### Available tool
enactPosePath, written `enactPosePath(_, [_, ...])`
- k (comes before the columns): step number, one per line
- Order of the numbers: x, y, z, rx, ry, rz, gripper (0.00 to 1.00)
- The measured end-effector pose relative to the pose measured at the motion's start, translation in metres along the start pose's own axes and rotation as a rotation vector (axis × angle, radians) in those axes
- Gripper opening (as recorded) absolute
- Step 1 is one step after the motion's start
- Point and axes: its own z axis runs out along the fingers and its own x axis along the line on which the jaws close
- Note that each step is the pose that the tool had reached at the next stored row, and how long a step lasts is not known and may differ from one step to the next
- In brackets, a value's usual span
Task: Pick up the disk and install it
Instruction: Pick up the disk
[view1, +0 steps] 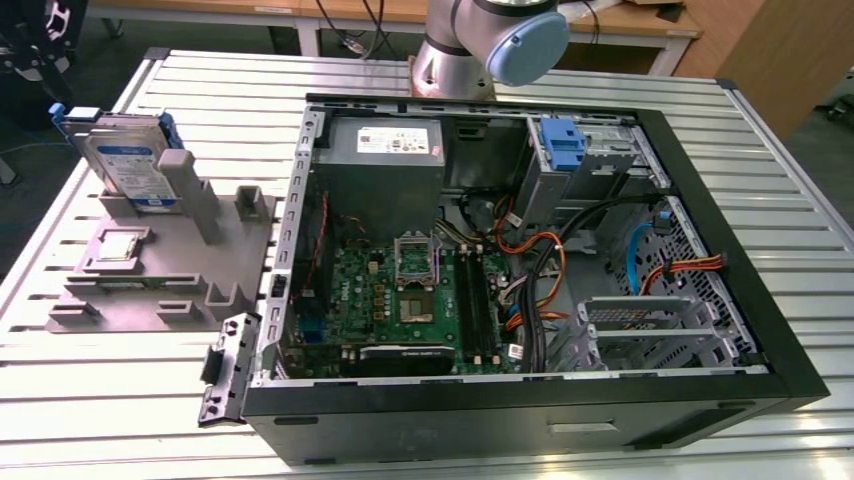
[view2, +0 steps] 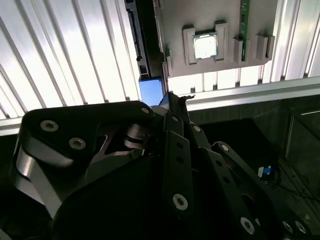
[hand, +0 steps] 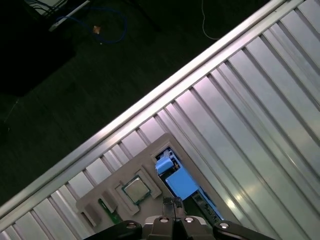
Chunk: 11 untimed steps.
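The disk (view1: 130, 165) stands on edge in a slot of the grey fixture (view1: 147, 275) at the exterior view's left. It is silver-grey with a white-and-blue label and blue rails. Both wrist views look down on it from well above, where it shows as a blue patch (view2: 150, 91) (hand: 179, 183). My gripper (view2: 176, 99) (hand: 173, 202) hangs high over the fixture, near the disk's top edge but clear of it. Its black fingers meet at the tips, shut with nothing between them. The arm's base (view1: 487, 45) stands behind the computer case.
The open computer case (view1: 747, 300) lies on the slatted metal table (view1: 120, 400), with a power-supply box (view1: 387, 145) and a blue bracket (view1: 567, 145) in the drive bay. A processor chip (view2: 205, 46) sits on the fixture. The table's edge and dark floor lie beyond the fixture.
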Motion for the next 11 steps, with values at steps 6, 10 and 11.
enactPosePath(6, [0.0000,0.0000,0.0000,0.0003,0.0008,-0.027,0.10])
enactPosePath(10, [0.0000,0.0000,0.0000,0.0004,0.0008,-0.028,0.10])
enactPosePath(11, [0.0000,0.0000,0.0000,0.0004,0.0008,-0.028,0.10])
